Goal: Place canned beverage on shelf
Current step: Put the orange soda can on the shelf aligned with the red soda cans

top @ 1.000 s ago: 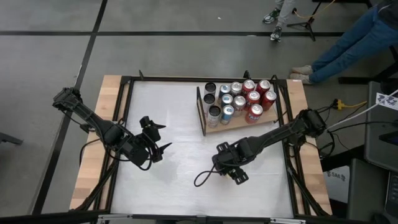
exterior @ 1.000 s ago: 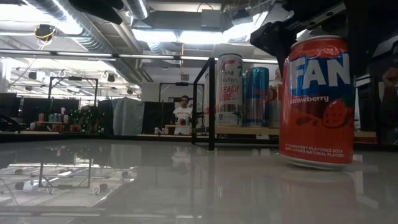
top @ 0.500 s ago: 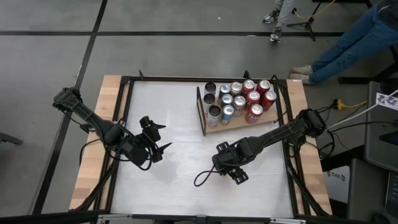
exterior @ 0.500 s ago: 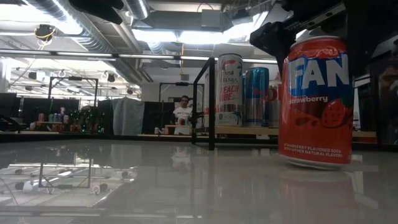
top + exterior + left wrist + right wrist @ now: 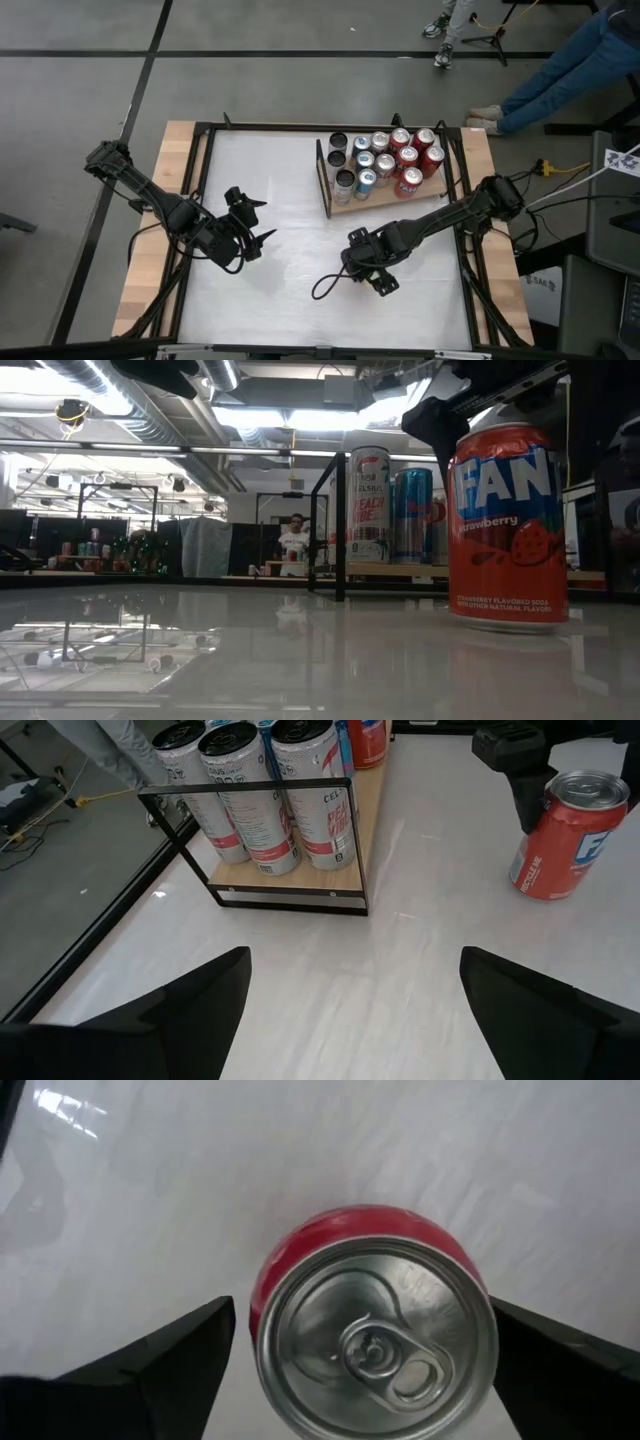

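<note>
From my station I see the right gripper (image 5: 366, 262) poised directly over a red Fanta strawberry can (image 5: 508, 528), which stands upright on the white tabletop (image 5: 270, 180), well apart from the shelf (image 5: 385, 198). In the right wrist view the can's silver lid and pull tab face the camera, and the two dark fingers (image 5: 165, 1360) stand wide on either side of the can with tabletop visible between the left finger and the can wall, so the jaws are spread and not gripping. The low view confirms the can's base resting on the table with the dark gripper body above it. The shelf, a light wooden board with a thin black upright frame at its near end, sits toward the far right part of the table and carries a cluster of cans: tall white Celsius cans (image 5: 245, 795) at the framed end, then blue and red cans behind them. The left gripper (image 5: 252, 222) waits over the left-centre of the table, fingers spread wide and holding nothing. A person (image 5: 294, 544) stands in the room beyond.
</note>
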Motion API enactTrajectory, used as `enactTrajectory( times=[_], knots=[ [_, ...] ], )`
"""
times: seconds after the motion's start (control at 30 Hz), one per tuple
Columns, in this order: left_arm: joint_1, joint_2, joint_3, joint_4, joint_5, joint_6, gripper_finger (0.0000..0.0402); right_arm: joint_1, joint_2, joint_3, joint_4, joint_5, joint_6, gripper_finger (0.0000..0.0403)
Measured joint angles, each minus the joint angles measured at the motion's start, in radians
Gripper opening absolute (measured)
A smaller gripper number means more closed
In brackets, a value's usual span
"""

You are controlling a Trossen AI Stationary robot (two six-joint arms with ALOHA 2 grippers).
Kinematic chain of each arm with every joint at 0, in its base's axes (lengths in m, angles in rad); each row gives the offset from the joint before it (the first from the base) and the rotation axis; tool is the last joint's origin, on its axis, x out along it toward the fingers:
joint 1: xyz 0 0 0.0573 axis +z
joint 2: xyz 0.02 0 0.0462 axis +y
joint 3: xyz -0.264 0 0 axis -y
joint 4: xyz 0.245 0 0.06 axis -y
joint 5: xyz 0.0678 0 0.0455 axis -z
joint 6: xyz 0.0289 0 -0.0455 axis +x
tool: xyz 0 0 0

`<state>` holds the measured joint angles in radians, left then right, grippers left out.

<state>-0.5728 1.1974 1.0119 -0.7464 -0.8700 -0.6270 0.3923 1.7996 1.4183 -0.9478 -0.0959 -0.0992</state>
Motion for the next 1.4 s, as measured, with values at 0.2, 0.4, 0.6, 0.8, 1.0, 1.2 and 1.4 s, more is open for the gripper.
enactTrajectory(
  times=[0.2,0.4,0.6,0.8,1.0,1.2,1.4],
  knots=[
    [0.000,0.000,0.000,0.000,0.000,0.000,0.0351,0.000,0.000,0.052,-0.044,-0.001,0.097,0.0387],
    [0.000,0.000,0.000,0.000,0.000,0.000,0.0351,0.000,0.000,0.101,-0.096,-0.001,0.232,0.0387],
    [0.000,0.000,0.000,0.000,0.000,0.000,0.0351,0.000,0.000,0.108,-0.096,-0.001,0.363,0.0388],
    [0.000,0.000,0.000,0.000,0.000,0.000,0.0351,0.000,0.000,0.108,-0.093,-0.002,0.511,0.0388],
    [0.000,0.000,0.000,0.000,0.000,0.000,0.0351,0.000,0.003,0.107,-0.094,0.043,0.624,0.0388],
    [0.000,0.000,0.000,0.000,0.000,0.001,0.0351,0.000,0.005,0.107,-0.093,0.092,0.664,0.0388],
    [0.000,0.000,0.000,0.000,0.000,0.001,0.0351,0.000,0.005,0.103,-0.090,0.111,0.664,0.0388]
  ],
)
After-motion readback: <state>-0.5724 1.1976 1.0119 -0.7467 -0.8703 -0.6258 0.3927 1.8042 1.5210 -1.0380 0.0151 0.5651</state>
